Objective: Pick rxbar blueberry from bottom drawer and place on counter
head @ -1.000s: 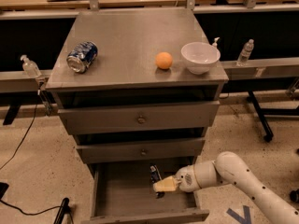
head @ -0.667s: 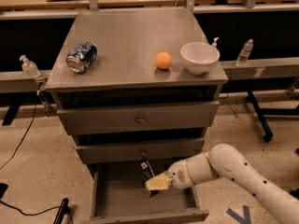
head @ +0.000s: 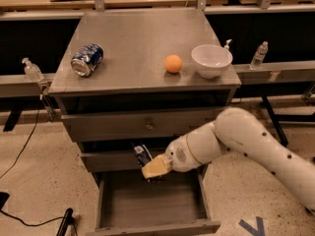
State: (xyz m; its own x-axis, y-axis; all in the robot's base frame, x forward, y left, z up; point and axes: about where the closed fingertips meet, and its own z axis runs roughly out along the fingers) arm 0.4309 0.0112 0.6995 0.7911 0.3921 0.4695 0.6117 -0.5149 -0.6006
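Note:
My gripper [head: 149,168] hangs over the open bottom drawer [head: 152,200], in front of the middle drawer's face. It is shut on the rxbar blueberry [head: 143,156], a small dark blue-black bar that stands up from the fingers, lifted out of the drawer. The white arm reaches in from the right. The counter [head: 138,41] is the grey metal top of the cabinet above.
On the counter lie a blue-and-silver soda can [head: 87,59] on its side at the left, an orange ball [head: 173,63] and a white bowl [head: 211,60] at the right. Plastic bottles [head: 259,55] stand on side rails. A cable runs on the floor at the left.
The gripper has moved left and up out of the bottom drawer with the bar in it, now level with the middle drawer's front.

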